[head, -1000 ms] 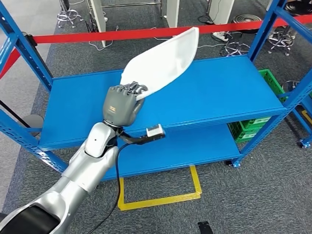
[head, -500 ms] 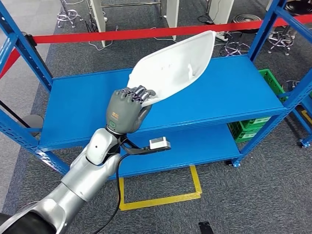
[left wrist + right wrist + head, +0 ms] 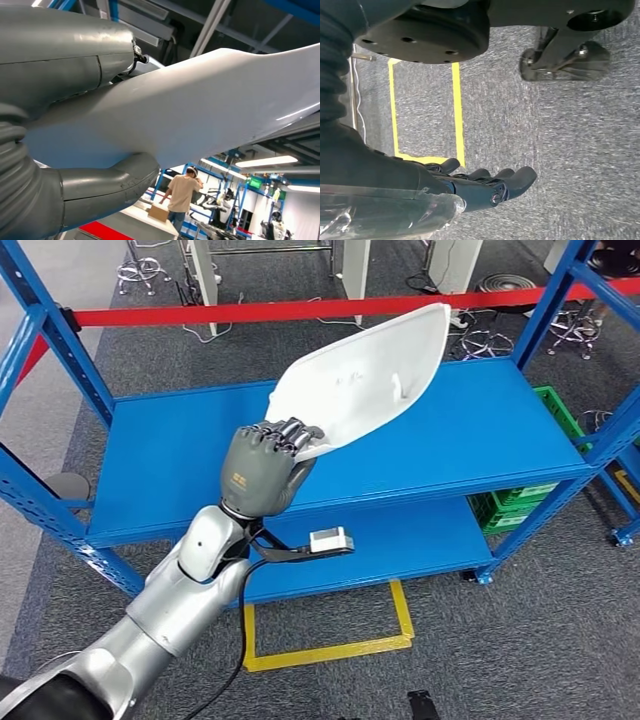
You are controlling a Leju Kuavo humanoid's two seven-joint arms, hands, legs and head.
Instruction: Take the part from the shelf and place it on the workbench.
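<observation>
The left hand (image 3: 260,468) clamps its fingers on the narrow end of the white part (image 3: 362,372) above the shelf (image 3: 166,450); the part is probably light, stiff and slippery. The right hand (image 3: 486,185) hangs with fingers apart.

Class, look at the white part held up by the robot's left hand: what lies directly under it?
Under the white part lies the bare blue shelf board; nothing rests there. The left hand grips its near end. The board patch just behind the part is bare too.

Left hand (image 3: 260,468) raised, fingers (image 3: 290,433) clamped; right hand (image 3: 486,184) hangs, fingers loosely extended.
</observation>
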